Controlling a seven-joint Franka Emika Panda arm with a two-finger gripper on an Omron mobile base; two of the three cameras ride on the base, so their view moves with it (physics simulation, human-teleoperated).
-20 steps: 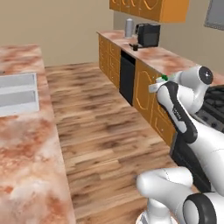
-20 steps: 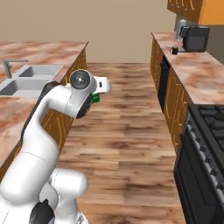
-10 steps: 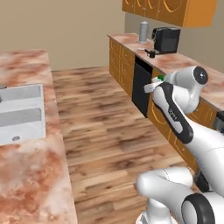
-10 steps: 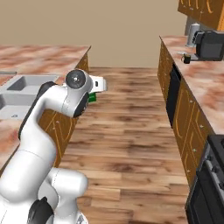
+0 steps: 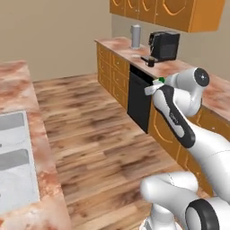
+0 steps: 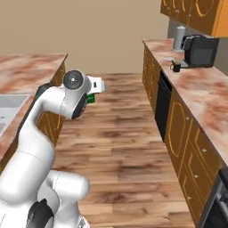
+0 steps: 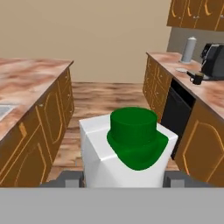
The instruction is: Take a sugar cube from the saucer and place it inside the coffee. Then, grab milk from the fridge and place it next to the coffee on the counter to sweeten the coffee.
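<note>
Hand view: the milk (image 7: 127, 151), a white carton with a green cap, sits between the pincer's (image 7: 124, 177) two fingers, which clasp its sides. Left base view: the pincer (image 5: 156, 86) carries the milk (image 5: 159, 81) above the wooden floor (image 5: 90, 130), near the right bench (image 5: 179, 69). On that bench, far ahead, the coffee (image 5: 151, 62) stands by the black coffee machine (image 5: 164, 45), with the saucer (image 5: 134, 56) just beyond. Right base view: the milk (image 6: 91, 98) shows beside the arm's wrist.
</note>
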